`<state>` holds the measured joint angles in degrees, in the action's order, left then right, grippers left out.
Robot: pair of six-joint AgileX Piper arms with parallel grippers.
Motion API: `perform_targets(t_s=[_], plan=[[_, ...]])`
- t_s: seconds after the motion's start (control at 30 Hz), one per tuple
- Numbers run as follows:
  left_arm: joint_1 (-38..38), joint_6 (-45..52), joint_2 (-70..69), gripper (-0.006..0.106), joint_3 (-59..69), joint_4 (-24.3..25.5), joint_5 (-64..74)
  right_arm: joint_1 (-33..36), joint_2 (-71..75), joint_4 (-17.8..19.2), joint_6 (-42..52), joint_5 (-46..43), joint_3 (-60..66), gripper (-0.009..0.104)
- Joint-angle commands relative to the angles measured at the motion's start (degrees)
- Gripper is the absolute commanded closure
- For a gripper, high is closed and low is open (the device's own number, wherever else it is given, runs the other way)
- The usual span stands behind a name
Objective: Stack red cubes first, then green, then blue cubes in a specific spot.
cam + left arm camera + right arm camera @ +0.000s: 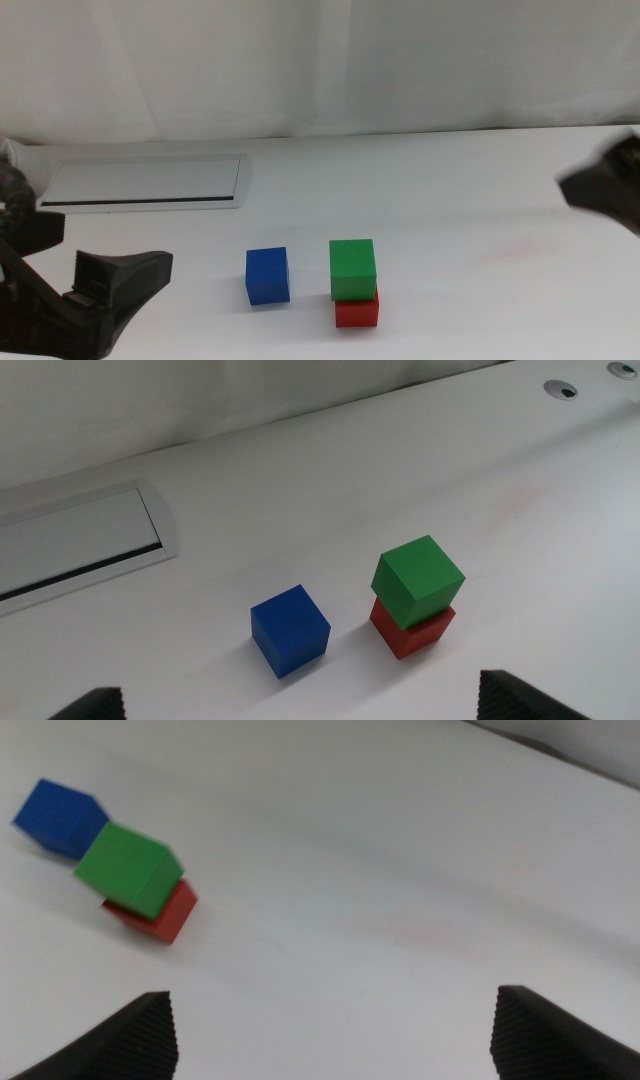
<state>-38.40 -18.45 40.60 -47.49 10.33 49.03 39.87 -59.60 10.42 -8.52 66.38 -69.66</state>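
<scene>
Looking down from the middle view, the white worktop [450, 190] carries three cubes: one red cube [357, 310], one green cube [352, 268] sitting on top of it, set slightly askew, and one blue cube [267, 275] just beside the pair at nine o'clock, not touching. The left tool [120, 285] sits at the eight o'clock corner of the picture, empty, well apart from the cubes. The right tool [605, 185] shows only as a dark blurred shape at three o'clock; its spread cannot be told here. One long grey panel [140, 182] lies at ten o'clock.

From the left wrist view, the left tool's two tips stand wide apart at the picture's edge, holding nothing; the blue cube [290, 630] rests alone on the worktop, the green cube [418, 580] overhangs the red cube [412, 630].

From the right wrist view, the right tool's tips are spread wide and empty, with the stack [140, 880] and blue cube [60, 817] well away.
</scene>
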Motion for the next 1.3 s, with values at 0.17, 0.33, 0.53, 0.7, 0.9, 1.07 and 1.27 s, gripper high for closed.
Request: perform_targets(t_s=[0.17, 0.33, 0.53, 0.7, 0.9, 1.07, 1.27], plan=[[0.11, -2.14, -0.4, 0.013, 0.36, 0.25, 2.85, -0.4, 12.95, -2.45, 0.84, -1.39, 8.28, 0.011], [0.11, -12.1, 1.82, 0.013, -1.66, 4.6, 5.09, -0.4, 14.17, -2.45, 0.84, -1.39, 8.41, 0.011], [0.11, -17.53, 13.15, 0.013, -8.8, 5.9, 7.22, -0.4, 14.06, -2.0, 1.05, -2.18, 8.51, 0.011], [0.11, -22.86, 22.22, 0.013, -10.08, 8.75, 8.4, -0.4, 14.06, -1.62, 1.05, -2.18, 8.51, 0.011], [0.11, -24.75, 29.04, 0.013, -10.08, 8.64, 2.12, -0.4, 14.06, -1.62, 1.05, -2.18, 8.51, 0.011], [0.11, -25.74, 34.67, 0.013, -10.08, 8.5, -1.34, -0.4, 14.06, -1.62, 1.05, -2.18, 8.51, 0.011], [0.11, -27.87, 41.83, 0.013, -10.08, 8.5, -3.06, -0.4, 14.06, -1.62, 0.92, -2.18, 8.51, 0.011]])
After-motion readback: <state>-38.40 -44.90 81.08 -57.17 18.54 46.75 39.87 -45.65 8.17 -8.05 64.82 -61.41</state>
